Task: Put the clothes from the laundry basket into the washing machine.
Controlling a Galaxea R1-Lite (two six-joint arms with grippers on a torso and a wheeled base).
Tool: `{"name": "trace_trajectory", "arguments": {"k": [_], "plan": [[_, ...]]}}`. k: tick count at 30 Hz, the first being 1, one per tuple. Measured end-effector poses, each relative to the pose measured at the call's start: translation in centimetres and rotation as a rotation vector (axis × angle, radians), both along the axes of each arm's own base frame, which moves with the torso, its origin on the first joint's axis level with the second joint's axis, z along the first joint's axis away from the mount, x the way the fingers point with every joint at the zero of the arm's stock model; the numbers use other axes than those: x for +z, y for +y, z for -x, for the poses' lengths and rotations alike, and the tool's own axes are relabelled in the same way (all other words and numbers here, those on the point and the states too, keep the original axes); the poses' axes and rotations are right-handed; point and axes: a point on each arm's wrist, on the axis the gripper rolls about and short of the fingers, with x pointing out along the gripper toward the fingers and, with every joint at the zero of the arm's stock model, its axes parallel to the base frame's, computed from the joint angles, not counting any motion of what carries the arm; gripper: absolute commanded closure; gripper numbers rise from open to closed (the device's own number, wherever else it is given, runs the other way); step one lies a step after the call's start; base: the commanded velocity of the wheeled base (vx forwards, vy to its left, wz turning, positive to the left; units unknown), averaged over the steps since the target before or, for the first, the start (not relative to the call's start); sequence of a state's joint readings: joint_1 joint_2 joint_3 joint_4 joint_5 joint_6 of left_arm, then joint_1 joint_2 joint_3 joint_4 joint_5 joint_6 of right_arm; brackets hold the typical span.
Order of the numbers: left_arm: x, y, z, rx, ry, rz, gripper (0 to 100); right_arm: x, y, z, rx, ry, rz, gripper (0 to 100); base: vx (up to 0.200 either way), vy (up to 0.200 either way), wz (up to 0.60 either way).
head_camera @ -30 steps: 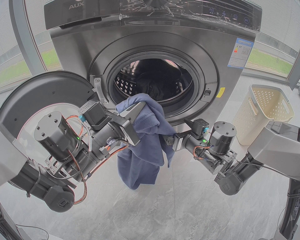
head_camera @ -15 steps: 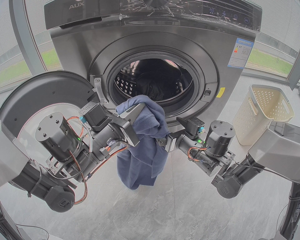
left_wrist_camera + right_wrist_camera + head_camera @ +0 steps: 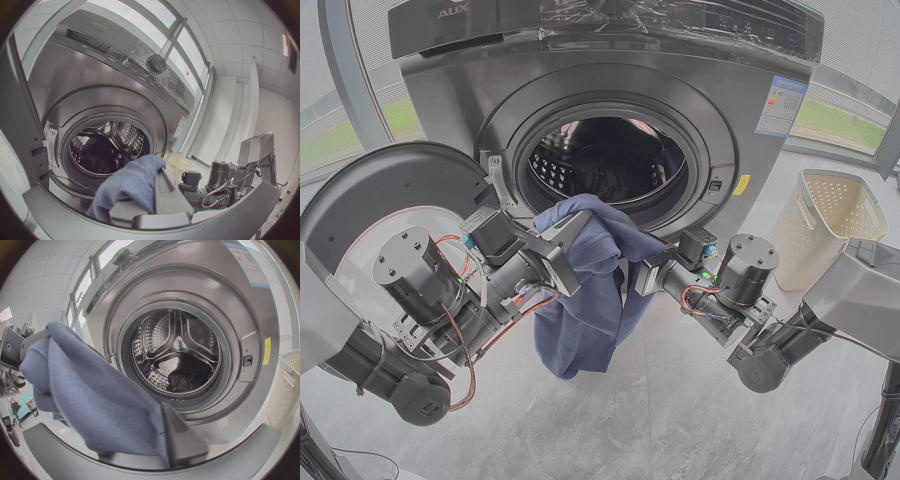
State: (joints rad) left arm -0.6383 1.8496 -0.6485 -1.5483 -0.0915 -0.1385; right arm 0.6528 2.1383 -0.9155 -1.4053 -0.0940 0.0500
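1. We had the left end effector clamped shut on the blue garment; the right end effector was closing on its far edge.
2. Garment hung stretched between them, in front of the washer and just below its open port, tail dangling.
3. We judged: raise both, feed deep, then let go so the tail cleared.

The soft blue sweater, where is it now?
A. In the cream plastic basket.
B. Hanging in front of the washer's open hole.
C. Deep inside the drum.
B: the soft blue sweater hangs from the left pincer in front of the grey metal washing machine, not inside it.
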Motion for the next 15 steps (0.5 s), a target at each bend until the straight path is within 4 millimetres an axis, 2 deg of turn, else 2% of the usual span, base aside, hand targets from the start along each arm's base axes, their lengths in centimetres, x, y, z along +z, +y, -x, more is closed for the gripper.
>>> {"name": "trace_trajectory", "arguments": {"k": [7, 12, 13, 15], "plan": [[-0.2, -0.2, 0.2, -0.025, 0.015, 0.002, 100, 1.9, -1.1, 1.3, 0.000, -0.024, -0.018, 100, 0.000, 0.000, 0.00], [-0.4, -1.3, 0.1, -0.075, 0.022, 0.010, 100, 3.4, -2.0, 3.0, 0.008, -0.038, -0.034, 100, 0.000, 0.000, 0.00], [-0.6, -1.6, 0.1, -0.084, 0.026, 0.009, 0, 3.6, -2.3, 3.3, 0.009, -0.041, -0.037, 100, 0.000, 0.000, 0.00], [-0.9, -2.1, -0.1, -0.095, 0.034, 0.006, 0, 4.0, -2.6, 3.9, 0.012, -0.048, -0.046, 100, 0.000, 0.000, 0.00]]}}
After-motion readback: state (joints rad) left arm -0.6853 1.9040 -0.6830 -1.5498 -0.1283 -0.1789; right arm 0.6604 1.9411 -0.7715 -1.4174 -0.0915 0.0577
